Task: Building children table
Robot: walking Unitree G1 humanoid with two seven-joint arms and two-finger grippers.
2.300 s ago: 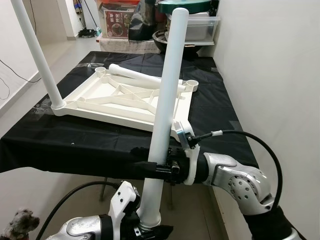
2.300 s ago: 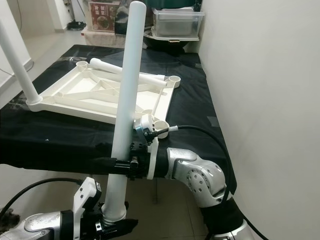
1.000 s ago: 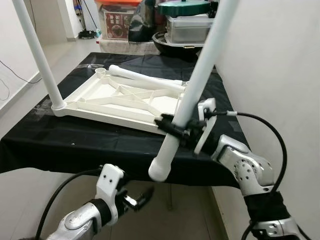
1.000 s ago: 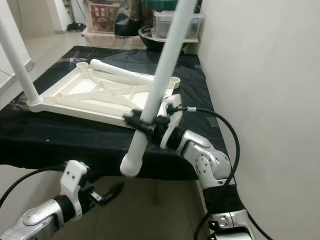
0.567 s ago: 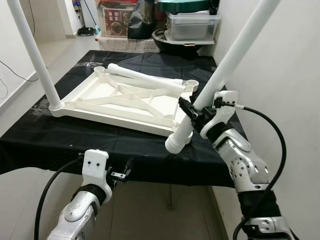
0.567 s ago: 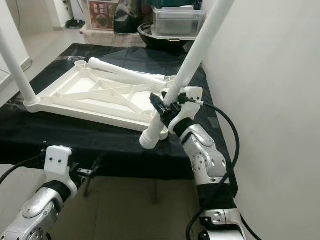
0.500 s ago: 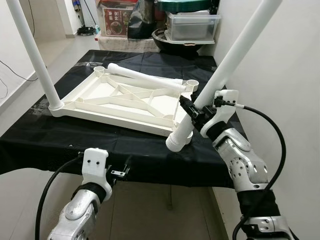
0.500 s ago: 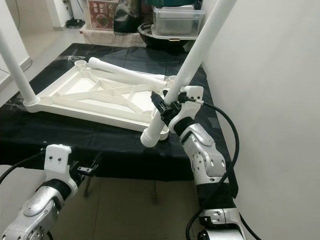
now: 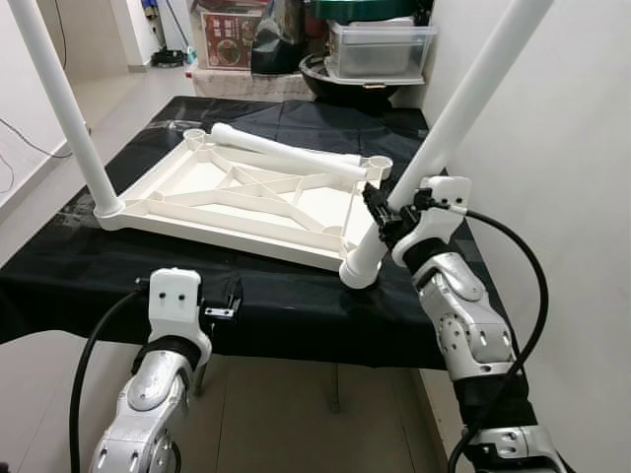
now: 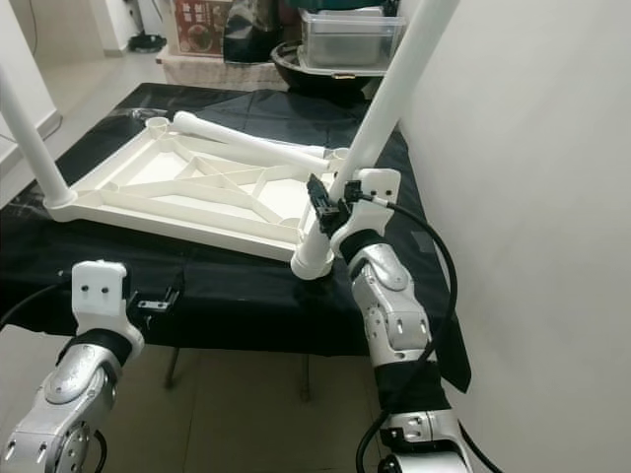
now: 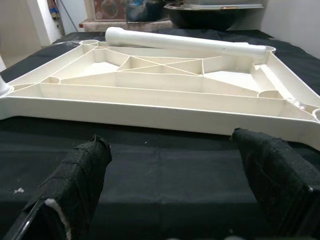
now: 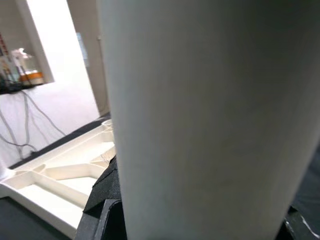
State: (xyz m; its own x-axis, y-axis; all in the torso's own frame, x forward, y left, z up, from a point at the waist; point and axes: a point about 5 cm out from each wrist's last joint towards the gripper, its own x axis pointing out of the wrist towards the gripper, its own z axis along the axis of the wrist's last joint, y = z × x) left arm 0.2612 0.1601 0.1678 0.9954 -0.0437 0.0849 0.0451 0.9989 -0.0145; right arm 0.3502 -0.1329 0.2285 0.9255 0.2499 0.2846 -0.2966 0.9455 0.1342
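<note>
leg (image 9: 463,91), smooth white tube, tilted, foot at tabletop's near right corner | right gripper (image 9: 383,211) pinching it | tabletop (image 9: 246,192) ribbed, upside down on black cloth (image 9: 118,276) | left gripper (image 11: 170,175) spread, facing tabletop's edge

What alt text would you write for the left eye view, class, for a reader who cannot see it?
The right pincer holds a tilted white leg, its lower end at the near corner of the upturned tabletop on the black table. The left pincer hovers open below.
</note>
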